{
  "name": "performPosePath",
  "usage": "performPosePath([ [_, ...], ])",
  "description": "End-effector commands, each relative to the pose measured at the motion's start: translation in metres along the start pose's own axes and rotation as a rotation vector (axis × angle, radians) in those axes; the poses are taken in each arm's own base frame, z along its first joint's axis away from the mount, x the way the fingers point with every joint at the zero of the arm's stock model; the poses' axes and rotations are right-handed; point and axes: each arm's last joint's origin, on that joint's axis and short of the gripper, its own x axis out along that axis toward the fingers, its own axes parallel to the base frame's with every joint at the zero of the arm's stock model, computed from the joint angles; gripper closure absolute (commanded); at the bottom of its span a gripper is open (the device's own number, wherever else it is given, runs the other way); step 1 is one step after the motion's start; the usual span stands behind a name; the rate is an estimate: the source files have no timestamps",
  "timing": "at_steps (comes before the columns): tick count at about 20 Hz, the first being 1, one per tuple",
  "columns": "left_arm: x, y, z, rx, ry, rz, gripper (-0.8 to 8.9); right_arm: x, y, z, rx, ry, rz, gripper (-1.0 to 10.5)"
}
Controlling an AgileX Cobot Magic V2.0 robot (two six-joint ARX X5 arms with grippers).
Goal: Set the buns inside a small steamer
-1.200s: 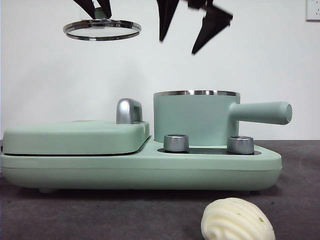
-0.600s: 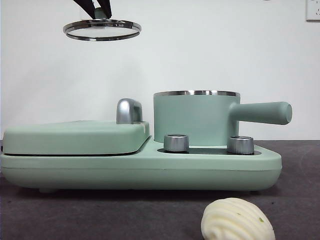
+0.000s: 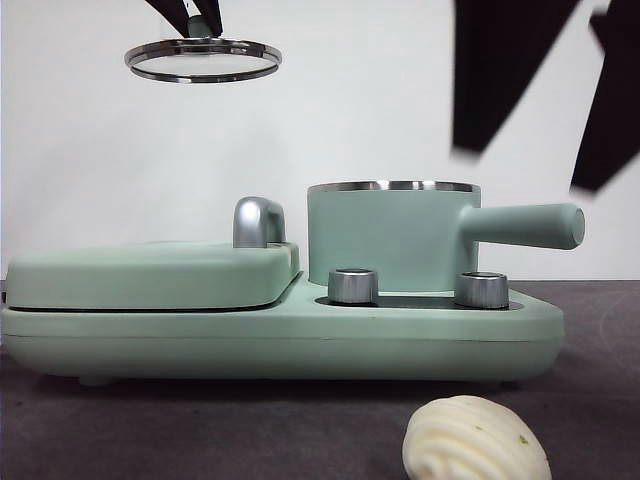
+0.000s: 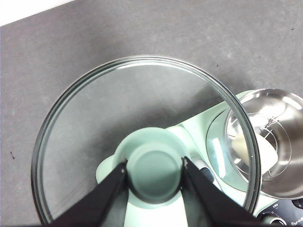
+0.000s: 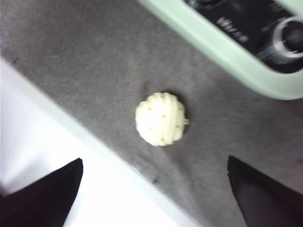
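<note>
While one pale bun [image 4: 251, 149] already lay inside the small steamer [image 3: 392, 238], on the steel rack seen through the open top, stood about halfway done; took it for the smooth bun, though only partly visible. Kept the glass lid [image 3: 203, 58] lifted clear, high above the flat grill section [image 3: 150, 275], with the left gripper [image 4: 154, 170] clamped on its green knob [image 4: 152, 171]. Left the ridged bun [image 3: 475, 440] still to move, resting alone on the bench [image 3: 200, 430] near its front edge, just before the appliance and well apart from the steamer. Compared with half a second earlier, brought the right gripper [image 5: 154, 198] back into the front view at upper right, jaws spread wide, poised above the ridged bun without touching it; otherwise unchanged, lid and bun in place
</note>
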Motion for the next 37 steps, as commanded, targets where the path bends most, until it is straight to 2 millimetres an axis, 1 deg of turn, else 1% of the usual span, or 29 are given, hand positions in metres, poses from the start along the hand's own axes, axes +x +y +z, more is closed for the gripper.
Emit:
performPosePath([
  [1, -0.016, -0.002, 0.004, 0.000, -0.068, -0.002, 7.62, 0.015, 0.004, -0.005, 0.036, 0.001, 0.012, 4.6],
  [4, -0.016, -0.002, 0.004, -0.001, -0.068, -0.003, 7.62, 0.034, 0.003, -0.013, 0.039, 0.025, 0.060, 4.6],
  [7, -0.016, -0.002, 0.004, -0.002, -0.068, -0.003, 7.62, 0.049, 0.003, -0.016, 0.039, 0.021, 0.076, 4.6],
  [9, -0.016, -0.003, 0.004, -0.002, -0.068, -0.003, 7.62, 0.059, 0.004, -0.014, 0.027, 0.027, 0.071, 4.6],
  [12, -0.016, -0.003, 0.004, -0.001, -0.068, -0.003, 7.62, 0.079, 0.007, -0.009, -0.020, 0.053, 0.049, 4.6],
  [16, -0.016, -0.003, 0.004, -0.004, -0.068, -0.004, 7.62, 0.106, 0.005, -0.003, -0.014, 0.071, -0.046, 4.7],
  [17, -0.016, -0.003, 0.004, -0.004, -0.068, -0.007, 7.62, 0.110, 0.005, -0.002, -0.013, 0.069, -0.055, 5.0],
  [19, -0.016, -0.003, 0.004, -0.004, -0.069, -0.010, 7.62, 0.115, 0.005, -0.001, -0.029, 0.077, -0.059, 6.5],
  [21, -0.016, -0.003, 0.004, -0.004, -0.069, -0.010, 7.62, 0.116, 0.004, -0.002, -0.031, 0.089, -0.064, 7.6],
  [22, -0.016, -0.003, 0.004, -0.004, -0.069, -0.010, 7.62, 0.116, 0.004, -0.002, -0.031, 0.090, -0.065, 8.0],
  [24, -0.016, -0.003, 0.004, -0.004, -0.069, -0.010, 7.62, 0.116, 0.004, -0.001, -0.028, 0.087, -0.060, 8.1],
  [26, -0.016, -0.003, 0.004, -0.004, -0.069, -0.010, 7.62, 0.110, 0.006, 0.005, -0.028, 0.085, -0.054, 8.1],
  [28, -0.016, -0.003, 0.004, -0.004, -0.068, -0.009, 7.62, 0.093, 0.009, 0.020, -0.029, 0.097, -0.065, 8.1],
  [30, -0.016, -0.003, 0.004, -0.004, -0.069, -0.010, 7.62, 0.068, 0.010, 0.042, -0.042, 0.101, -0.073, 8.1],
  [32, -0.016, -0.003, 0.004, -0.004, -0.069, -0.010, 7.62, 0.037, 0.006, 0.067, -0.035, 0.079, -0.071, 8.1],
  [35, -0.016, -0.003, 0.004, -0.003, -0.068, -0.010, 7.62, -0.006, -0.016, 0.107, -0.003, 0.018, -0.080, 8.1],
  [37, -0.016, -0.003, 0.004, -0.003, -0.067, -0.010, 7.62, -0.027, -0.037, 0.134, 0.029, -0.020, -0.111, 8.1],
])
